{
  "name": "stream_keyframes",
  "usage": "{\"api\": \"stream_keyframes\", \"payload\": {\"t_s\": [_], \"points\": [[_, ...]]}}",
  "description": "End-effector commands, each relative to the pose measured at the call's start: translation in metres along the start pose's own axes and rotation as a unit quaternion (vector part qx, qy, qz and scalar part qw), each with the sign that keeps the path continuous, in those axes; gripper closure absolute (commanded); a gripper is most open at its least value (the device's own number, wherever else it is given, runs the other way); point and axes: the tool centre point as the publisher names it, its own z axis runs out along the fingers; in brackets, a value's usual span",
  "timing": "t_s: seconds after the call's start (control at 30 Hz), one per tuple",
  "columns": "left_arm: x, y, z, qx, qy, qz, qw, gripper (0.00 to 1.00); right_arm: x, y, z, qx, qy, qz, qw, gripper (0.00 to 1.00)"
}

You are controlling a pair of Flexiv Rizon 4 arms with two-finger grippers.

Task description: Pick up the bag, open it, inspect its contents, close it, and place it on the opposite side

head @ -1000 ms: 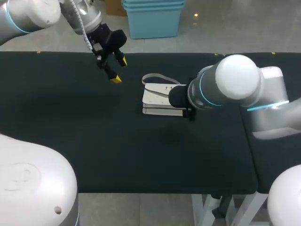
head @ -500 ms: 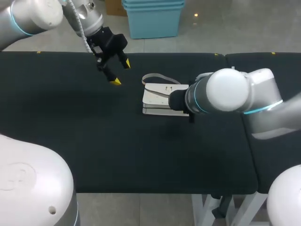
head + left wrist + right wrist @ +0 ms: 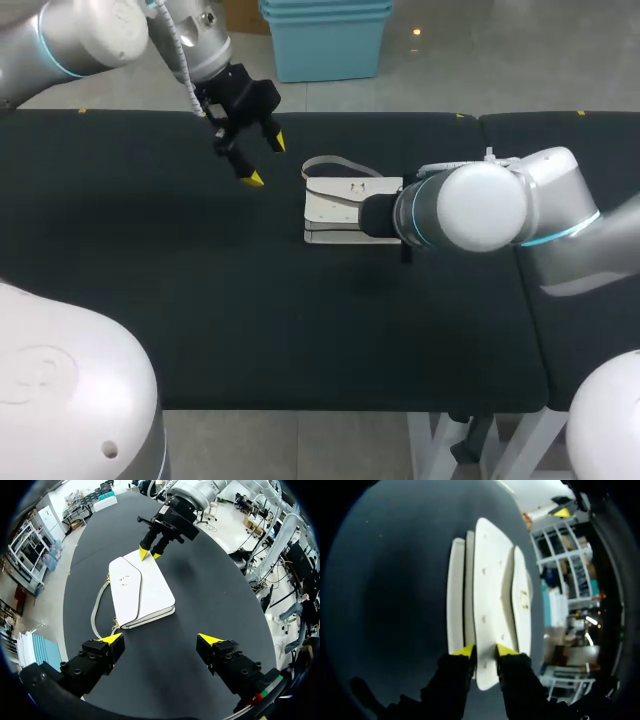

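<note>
A flat white bag lies on its side on the black table, its strap looped at the far edge. My right arm comes in low from the right; in the head view its wrist hides its fingers at the bag's right end. In the right wrist view my right gripper has its yellow tips pinched on an edge panel of the bag. The left wrist view shows the right gripper at the bag's far end. My left gripper hangs open above the table, left of the bag, nothing between its fingers.
The black table stretches wide to the left and front of the bag. A seam splits off a second tabletop under my right arm. The front edge runs near my robot's base.
My right gripper's fingers have narrowed onto the bag's right end as that arm shifted slightly. My left gripper has drifted right, closer to the bag, staying open.
</note>
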Motion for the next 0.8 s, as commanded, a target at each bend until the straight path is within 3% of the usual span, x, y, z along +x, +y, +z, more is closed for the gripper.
{"api": "stream_keyframes", "payload": {"t_s": [0.03,0.1,0.47,0.8], "points": [[-0.003,0.0,0.005,0.001,0.006,0.01,1.0,0.0,0.004,0.0,0.001,-0.002,-0.014,0.004,1.0,0.9],[-0.002,-0.001,0.007,0.006,0.005,0.027,1.0,0.0,0.004,0.001,0.0,-0.001,-0.02,0.006,1.0,1.0],[0.0,-0.003,0.016,0.056,-0.06,0.126,0.989,0.0,0.016,0.015,-0.008,0.02,-0.045,0.023,0.999,1.0],[0.0,-0.005,0.017,0.058,-0.067,0.128,0.988,0.0,0.019,0.016,-0.011,0.032,-0.048,0.035,0.998,1.0]]}}
